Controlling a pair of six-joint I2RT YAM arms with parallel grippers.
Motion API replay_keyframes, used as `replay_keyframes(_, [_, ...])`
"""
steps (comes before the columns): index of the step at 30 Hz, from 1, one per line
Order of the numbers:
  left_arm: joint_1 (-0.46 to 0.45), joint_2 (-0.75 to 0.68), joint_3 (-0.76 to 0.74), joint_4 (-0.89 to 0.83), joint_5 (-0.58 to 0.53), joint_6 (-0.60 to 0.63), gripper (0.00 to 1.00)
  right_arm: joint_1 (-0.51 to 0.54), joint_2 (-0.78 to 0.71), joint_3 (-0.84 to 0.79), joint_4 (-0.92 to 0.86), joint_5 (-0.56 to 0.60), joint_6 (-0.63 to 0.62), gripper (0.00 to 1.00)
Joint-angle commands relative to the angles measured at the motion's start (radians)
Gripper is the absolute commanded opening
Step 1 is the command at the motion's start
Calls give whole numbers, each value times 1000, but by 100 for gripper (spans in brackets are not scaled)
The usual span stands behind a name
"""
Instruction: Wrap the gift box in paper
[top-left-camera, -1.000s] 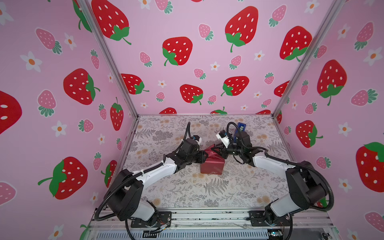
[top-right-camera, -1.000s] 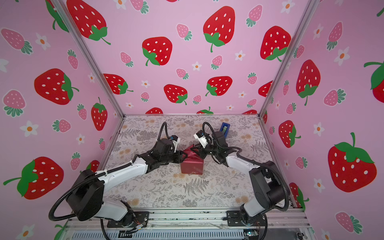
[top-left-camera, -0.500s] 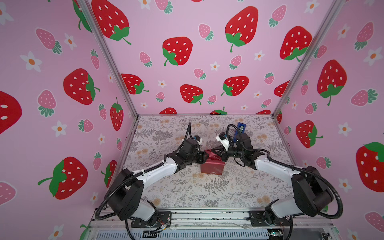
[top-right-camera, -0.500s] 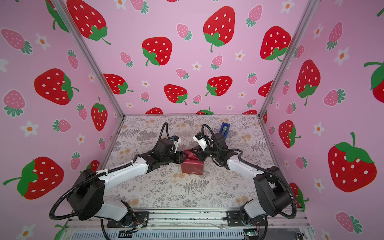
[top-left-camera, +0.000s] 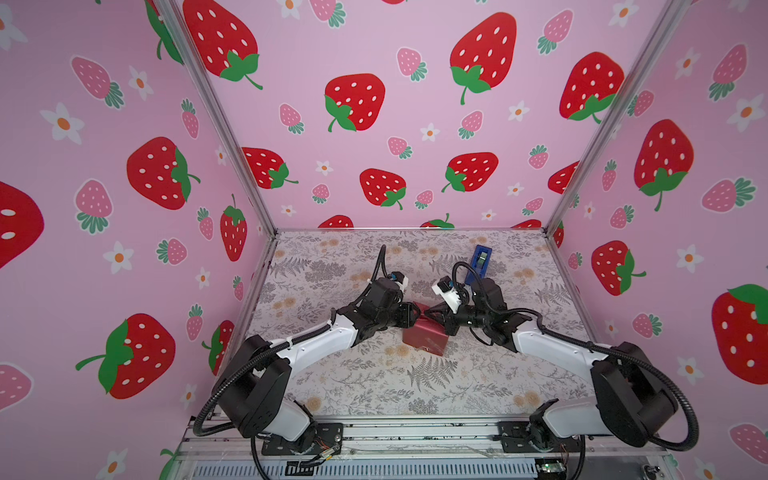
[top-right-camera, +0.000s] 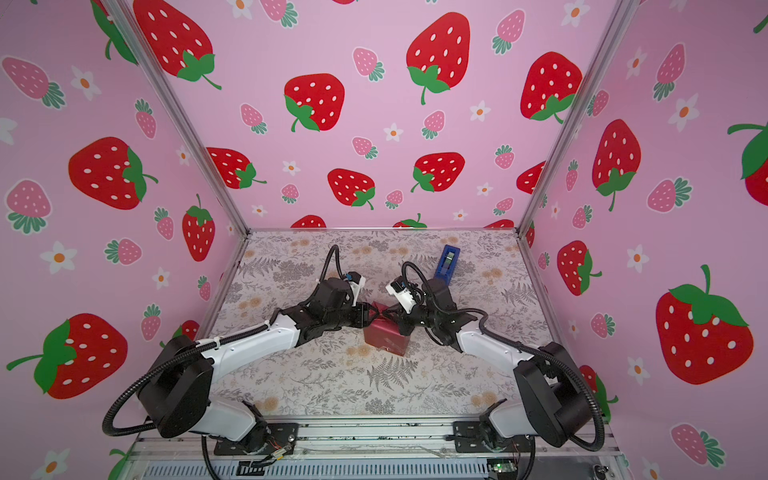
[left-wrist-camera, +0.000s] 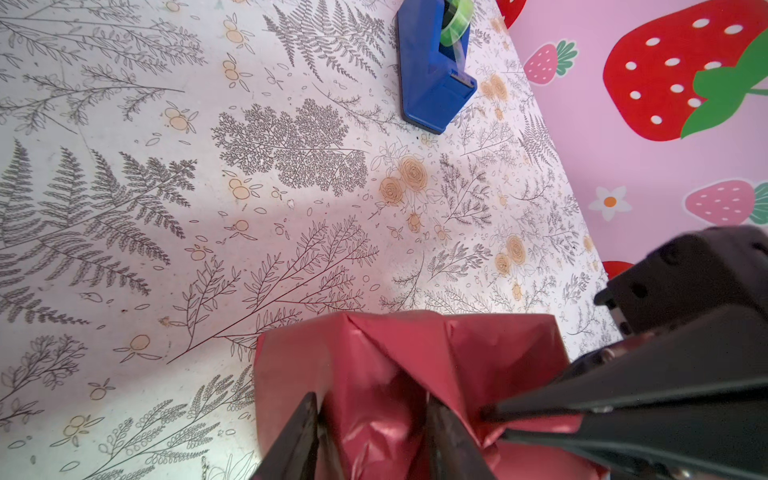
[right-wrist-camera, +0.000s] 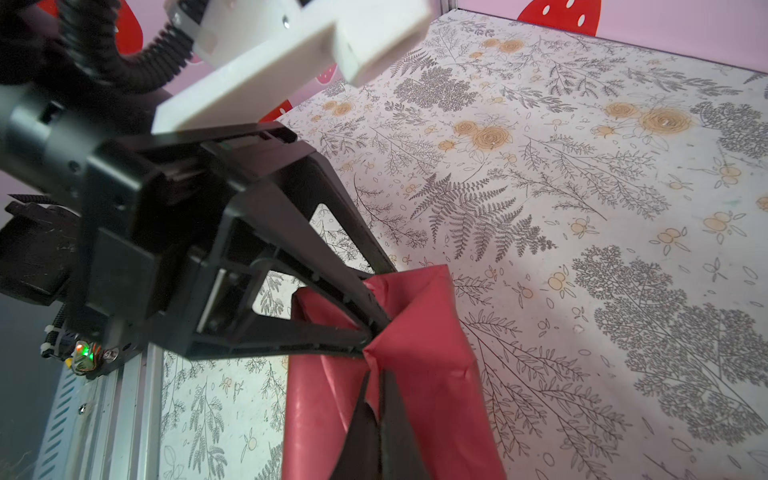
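Left wrist view showed the left gripper (left-wrist-camera: 374, 440) with its jaws about half apart, a bulge of the maroon paper (left-wrist-camera: 415, 353) filling the gap and touching both fingers, so seemingly held. In the right wrist view the right gripper (right-wrist-camera: 376, 395) was closed tight, pinching a raised crease of that sheet. In both top views the parcel sat mid-table (top-left-camera: 415, 386) between the two arms. The gift box itself was hidden inside the wrapping, none of its blue showing. A blue tape dispenser (top-left-camera: 480, 259) stood well apart, toward the far right.

The step in hand looked like closing the far end of the wrap, the sides being already covered. The next move probably called for laying the pinched flap flat against the box end without tearing it, one gripper pinning it while the other went for tape
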Motion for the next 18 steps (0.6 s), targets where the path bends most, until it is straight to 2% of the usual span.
replay_keyframes(1, [-5, 109, -105, -353, -114, 17, 43, 38, -14, -38, -20, -65, 25, 0])
replay_keyframes(7, [-5, -1, -51, -435, -140, 14, 45, 44, 11, -61, -37, -16, 75, 0])
replay_keyframes(12, [-2, -159, 38, -548, -185, 5, 48, 45, 10, -71, -44, -16, 91, 0])
replay_keyframes(14, [-1, -205, 51, -566, -166, -15, 48, 45, 15, -72, -43, -16, 98, 0])
replay_keyframes(18, [-13, -263, 10, -523, -39, -93, 46, 46, 28, -67, -49, -16, 107, 0])
